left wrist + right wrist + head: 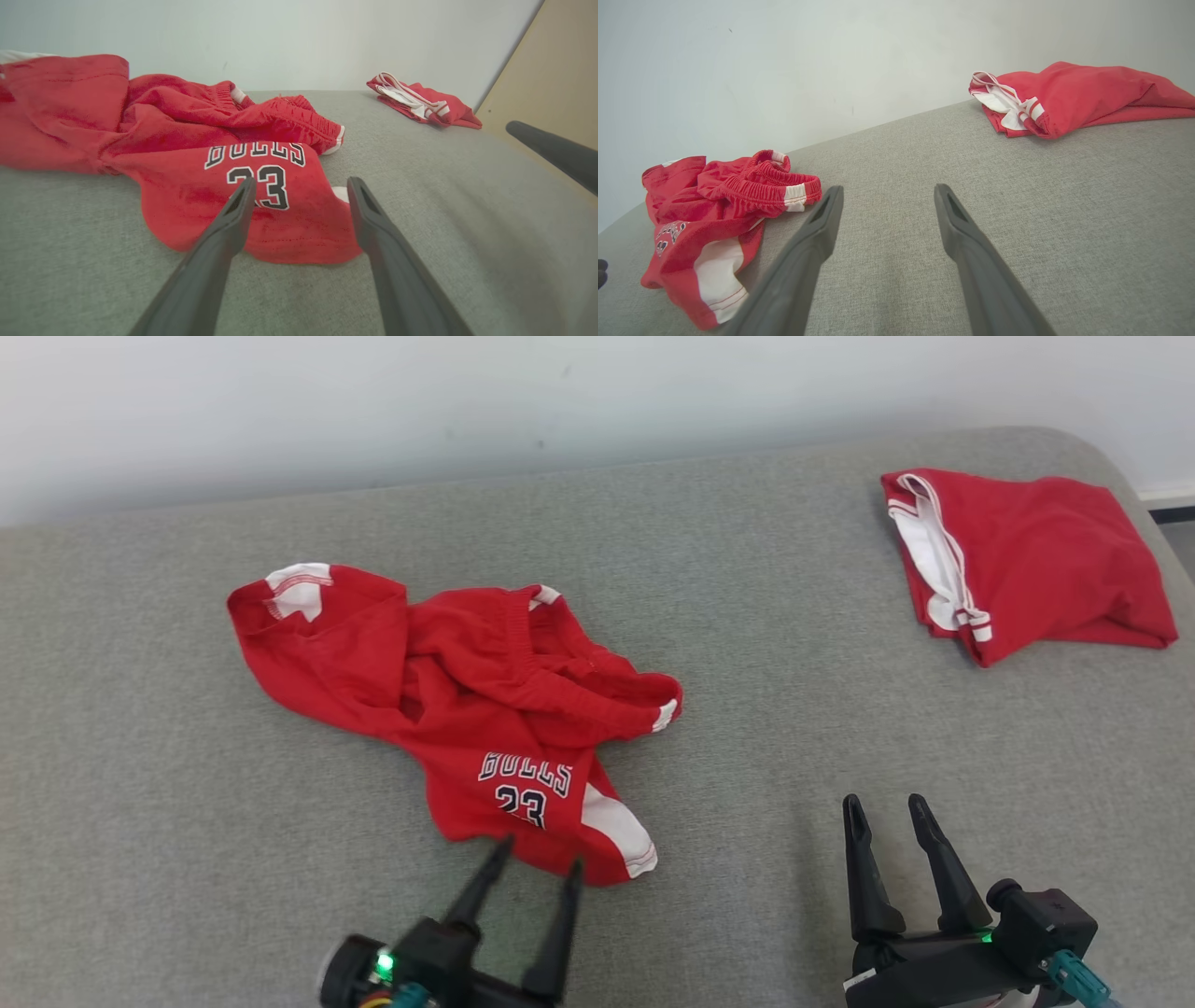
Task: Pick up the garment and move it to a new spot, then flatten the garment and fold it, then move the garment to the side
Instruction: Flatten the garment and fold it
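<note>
Nearest, at the bottom of the scene, the left gripper (pixel 540 852) points forward with its two dark fingers spread wide and nothing between them; the tips sit just at the near hem of the garment (pixel 467 691), lined up with the leg printed BULLS 23 — a stance that reads as an approach for the first pick-up, the wide gap there to take in a bunch of cloth; whether the tips touch the fabric I cannot tell; to the right, the right gripper (pixel 885 803) is likewise fully spread and empty, over the bare grey padded surface (pixel 747 728), well apart from the garment's right edge; my guess is it waits there so as not to crowd the left arm, ready for a second corner when flattening comes; further in, the garment lies left of centre as a crumpled red heap — white side panel (pixel 611 826) nearest, elastic waistband (pixel 579 695) twisted across the middle, another leg thrown out to the far left; nothing of the task looks done yet; at the far right corner a second red garment (pixel 1046 560) rests folded, likely set there to keep the working area free; behind everything stands a pale wall (pixel 373 401)
</note>
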You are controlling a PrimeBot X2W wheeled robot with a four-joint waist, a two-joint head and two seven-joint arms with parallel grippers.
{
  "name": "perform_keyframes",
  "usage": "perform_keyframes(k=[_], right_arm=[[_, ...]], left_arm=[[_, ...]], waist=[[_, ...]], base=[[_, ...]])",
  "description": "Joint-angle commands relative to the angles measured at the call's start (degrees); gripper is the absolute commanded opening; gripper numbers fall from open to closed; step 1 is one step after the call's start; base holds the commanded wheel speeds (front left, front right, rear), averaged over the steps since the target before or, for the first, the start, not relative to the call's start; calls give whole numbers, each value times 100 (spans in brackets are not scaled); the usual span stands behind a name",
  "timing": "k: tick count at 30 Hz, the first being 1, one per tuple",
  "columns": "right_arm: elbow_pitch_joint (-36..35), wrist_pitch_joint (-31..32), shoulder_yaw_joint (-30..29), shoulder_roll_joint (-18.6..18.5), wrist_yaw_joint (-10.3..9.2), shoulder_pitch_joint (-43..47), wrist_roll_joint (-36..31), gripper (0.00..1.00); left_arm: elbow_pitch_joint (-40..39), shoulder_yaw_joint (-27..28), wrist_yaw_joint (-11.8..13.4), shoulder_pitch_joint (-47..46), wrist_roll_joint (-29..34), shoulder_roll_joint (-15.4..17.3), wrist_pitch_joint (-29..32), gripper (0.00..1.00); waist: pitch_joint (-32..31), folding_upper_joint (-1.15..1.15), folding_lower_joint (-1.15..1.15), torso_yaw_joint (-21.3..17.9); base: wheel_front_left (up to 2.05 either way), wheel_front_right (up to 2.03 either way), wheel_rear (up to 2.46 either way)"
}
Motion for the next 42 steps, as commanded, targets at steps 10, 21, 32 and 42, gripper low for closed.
perform_keyframes(k=[10, 21, 32, 42], right_arm=[[2, 3, 40, 10, -11, -39, 17, 100], [16, 2, 0, 12, -10, 7, -58, 100], [6, 2, -76, 11, -10, 143, -15, 100], [39, 3, -70, 11, -10, 266, 90, 100]], left_arm=[[895, -539, 133, -360, -131, -6, -17, 100], [1830, -669, 463, -950, -306, -6, -17, 0], [1344, -393, 476, -649, -306, 46, -17, 0], [244, -16, 677, 182, -50, 926, 40, 0]], waist=[[76, 0, 0, -421], [44, 0, 0, -575], [-127, 0, 0, -218], [-264, 0, 0, 438]], base=[[0, 0, 0], [0, 0, 0], [0, 0, 0], [0, 0, 0]])
